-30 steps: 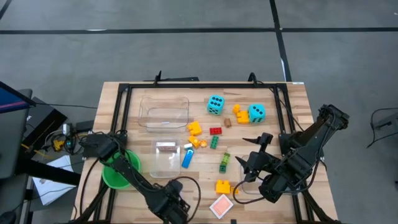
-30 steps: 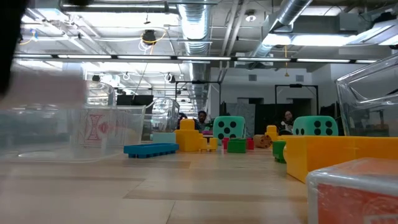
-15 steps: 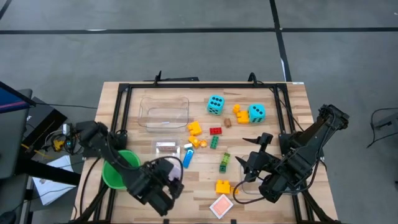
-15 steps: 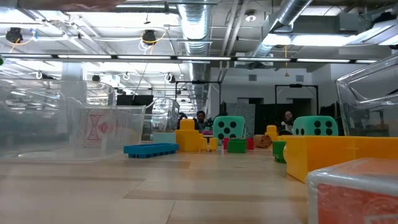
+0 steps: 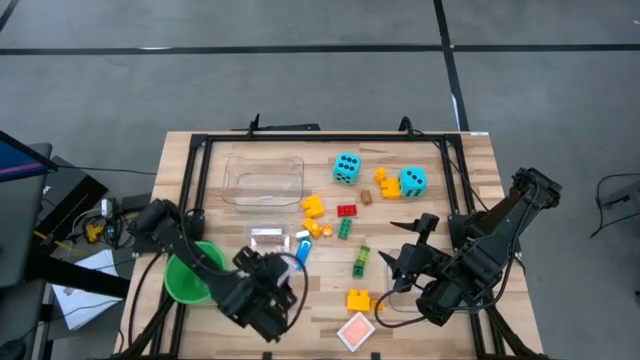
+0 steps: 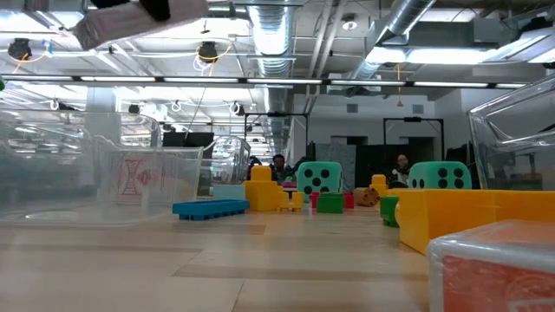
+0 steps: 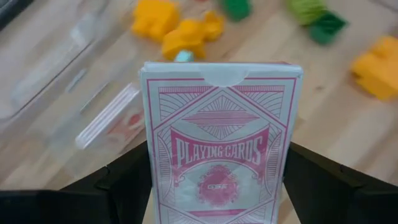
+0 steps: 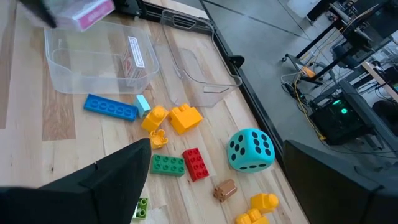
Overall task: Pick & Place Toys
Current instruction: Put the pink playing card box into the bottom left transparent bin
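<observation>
Left wrist view shows the left gripper (image 7: 214, 186) clamped on the playing-card deck (image 7: 221, 146), carry step underway; next, lower it into the clear bin (image 5: 268, 250); right gripper (image 5: 408, 262) waits open, empty.

- "PLAYING CARDS" in pink capitals on the red-and-white card box (image 7: 221, 144), across the middle of its face, seen in the left wrist view.
- Small lettering in a badge just below those words on the same box, too small to read.
- Black dots, six to a face, on the near cyan die (image 8: 250, 150) in the right wrist view; dots also on the top faces of both dice in the high view, one die (image 5: 346, 168) and the other die (image 5: 412, 181).
- Red pattern on the card deck in the clear bin (image 6: 137, 178), no words legible.
</observation>
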### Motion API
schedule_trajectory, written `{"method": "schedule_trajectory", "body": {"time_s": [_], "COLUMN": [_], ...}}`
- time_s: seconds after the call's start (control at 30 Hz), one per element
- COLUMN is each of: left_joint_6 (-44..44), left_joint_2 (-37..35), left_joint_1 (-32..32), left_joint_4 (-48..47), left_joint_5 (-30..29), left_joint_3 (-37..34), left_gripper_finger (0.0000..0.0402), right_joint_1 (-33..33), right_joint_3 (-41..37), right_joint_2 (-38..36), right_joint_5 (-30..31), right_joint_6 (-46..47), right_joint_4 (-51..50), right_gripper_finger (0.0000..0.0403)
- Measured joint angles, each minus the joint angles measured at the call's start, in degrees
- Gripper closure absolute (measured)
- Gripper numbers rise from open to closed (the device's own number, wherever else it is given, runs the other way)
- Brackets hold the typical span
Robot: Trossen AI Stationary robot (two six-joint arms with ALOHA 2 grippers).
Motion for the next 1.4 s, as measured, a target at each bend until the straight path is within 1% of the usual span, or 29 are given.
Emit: {"method": "schedule_trajectory", "body": {"time_s": [0.17,0.3,0.37,0.43,0.57,0.67,0.8,0.87,0.9,1.0,1.13,1.27,1.4], "left_joint_6": [9.07,16.51,19.70,22.89,30.33,36.05,41.65,46.76,50.03,60.18,68.45,72.50,72.66], "left_joint_2": [1.09,1.24,1.34,1.75,3.81,6.33,9.37,10.40,10.76,10.99,10.94,10.94,10.94], "left_joint_1": [-3.39,-5.72,-6.41,-6.77,-6.06,-4.42,-1.47,0.11,0.96,4.02,7.62,9.95,10.48], "left_joint_4": [8.01,14.65,17.31,19.52,22.24,24.26,28.48,32.17,35.03,44.27,51.37,54.56,54.74], "left_joint_5": [-4.17,-7.66,-10.84,-15.26,-25.45,-33.08,-44.45,-49.88,-51.42,-51.57,-51.69,-51.71,-51.65], "left_joint_3": [0.00,0.00,0.00,0.07,0.04,0.04,0.04,0.03,0.02,0.02,0.02,0.02,0.02], "left_gripper_finger": [0.0108,0.0108,0.0108,0.0108,0.0108,0.0108,0.0108,0.0108,0.0108,0.0108,0.0108,0.0108,0.0107], "right_joint_1": [0.00,0.00,-0.13,-0.59,-2.39,-3.68,-6.02,-7.02,-7.37,-7.96,-7.37,-6.88,-7.12], "right_joint_3": [0.00,-1.28,-2.28,-2.36,-2.36,-2.25,-2.27,-2.37,-2.37,-2.32,-2.32,-2.32,-2.32], "right_joint_2": [0.00,0.00,0.07,0.11,0.02,-0.35,0.30,0.70,0.69,0.48,0.58,0.57,0.57], "right_joint_5": [-0.05,-0.69,-3.12,-4.94,-4.74,-4.44,-4.50,-4.67,-4.72,-4.53,-4.55,-4.44,-3.09], "right_joint_6": [-0.45,-6.23,-9.76,-11.35,-11.56,-11.56,-11.14,-10.48,-10.19,-10.01,-10.01,-10.01,-10.01], "right_joint_4": [-1.00,1.50,5.06,8.67,18.62,23.42,24.41,23.96,23.83,24.37,24.34,24.50,24.74], "right_gripper_finger": [0.0047,0.0047,0.0047,0.0047,0.0047,0.0047,0.0047,0.0047,0.0047,0.0047,0.0047,0.0047,0.0047]}}
